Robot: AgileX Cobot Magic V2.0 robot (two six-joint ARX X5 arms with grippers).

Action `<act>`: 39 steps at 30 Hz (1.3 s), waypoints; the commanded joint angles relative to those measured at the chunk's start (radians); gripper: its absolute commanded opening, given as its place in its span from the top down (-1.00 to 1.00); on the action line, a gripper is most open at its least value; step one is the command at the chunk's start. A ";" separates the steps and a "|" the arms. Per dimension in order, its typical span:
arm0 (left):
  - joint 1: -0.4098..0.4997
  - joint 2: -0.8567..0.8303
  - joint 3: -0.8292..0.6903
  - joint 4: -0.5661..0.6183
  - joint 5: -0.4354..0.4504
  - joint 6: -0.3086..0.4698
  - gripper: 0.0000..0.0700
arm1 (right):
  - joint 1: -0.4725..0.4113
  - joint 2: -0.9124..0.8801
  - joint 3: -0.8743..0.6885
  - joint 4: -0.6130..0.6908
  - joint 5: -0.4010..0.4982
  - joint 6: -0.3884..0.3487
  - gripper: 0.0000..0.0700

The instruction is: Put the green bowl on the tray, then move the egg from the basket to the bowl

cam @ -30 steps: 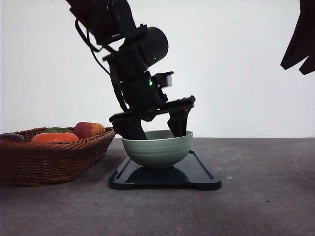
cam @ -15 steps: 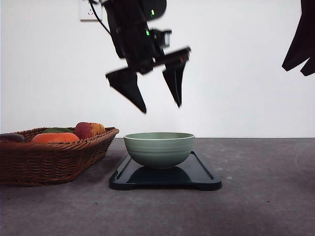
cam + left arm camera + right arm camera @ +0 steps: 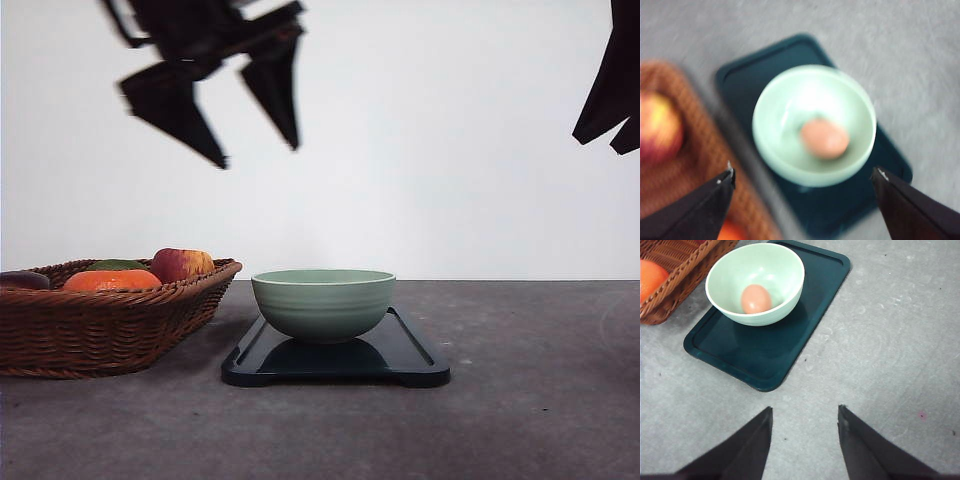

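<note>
The green bowl (image 3: 323,303) sits on the dark tray (image 3: 410,355), toward the tray end nearer the wicker basket (image 3: 110,325), leaving bare tray on its other side. The egg (image 3: 756,298) lies inside the bowl. The left gripper (image 3: 258,155) hangs high above the gap between basket and bowl, its fingers spread wide and holding nothing. The right gripper (image 3: 804,413), also spread and empty, is raised over bare grey tabletop (image 3: 540,400) well clear of the tray. An apple (image 3: 180,264) and an orange fruit (image 3: 110,280) rest in the basket. A plain white wall (image 3: 460,150) stands behind.
</note>
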 commanded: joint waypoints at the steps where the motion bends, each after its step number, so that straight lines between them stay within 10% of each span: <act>1: 0.012 -0.075 -0.068 0.021 -0.009 -0.023 -0.54 | 0.004 0.006 0.004 0.010 0.004 0.007 0.27; 27: 0.292 -0.881 -0.530 -0.158 -0.027 -0.095 -0.53 | 0.004 0.005 0.005 0.019 -0.003 0.007 0.27; 31: 0.292 -0.912 -0.530 -0.171 -0.026 -0.091 0.99 | 0.004 0.005 0.005 0.026 -0.003 0.007 0.98; 39: 0.292 -0.922 -0.528 -0.175 -0.026 -0.083 1.00 | 0.005 0.005 0.005 0.032 -0.010 0.008 0.96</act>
